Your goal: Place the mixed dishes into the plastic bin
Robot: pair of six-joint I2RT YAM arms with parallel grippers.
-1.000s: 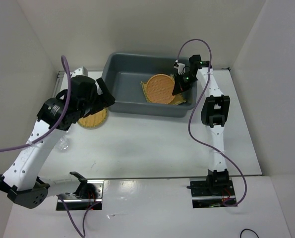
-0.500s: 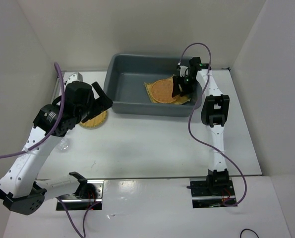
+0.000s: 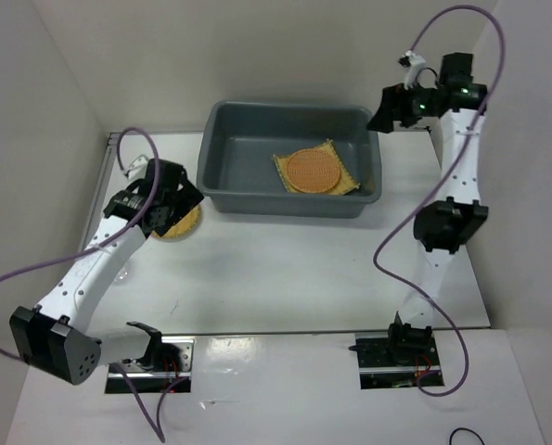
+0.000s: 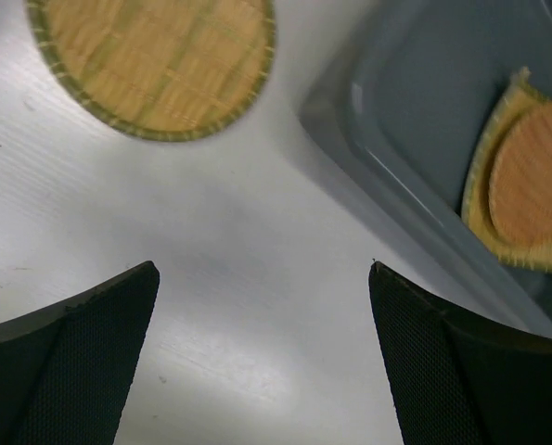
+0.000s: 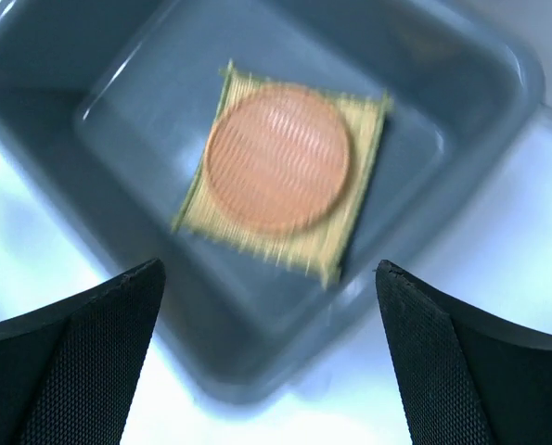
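The dark grey plastic bin (image 3: 285, 202) stands at the back middle of the table. Inside it a round orange mat (image 3: 313, 171) lies flat on a square yellow mat (image 3: 348, 178). My right gripper (image 3: 381, 113) hangs open and empty high over the bin's far right corner; its wrist view looks down on the orange mat (image 5: 277, 158), the square mat (image 5: 354, 232) and the bin (image 5: 118, 213). A round yellow mat (image 3: 177, 225) lies on the table left of the bin. My left gripper (image 3: 185, 197) hovers open at its edge. In the left wrist view that mat (image 4: 155, 65) sits ahead of the empty left gripper (image 4: 263, 271).
The bin's near left corner (image 4: 396, 185) lies close to the right of my left gripper. White walls close in the table on the left, back and right. Purple cables loop from both arms.
My right gripper opened and let go of the orange mat, which now lies on the square mat in the bin, then rose up and back. My left arm came down beside the yellow round mat.
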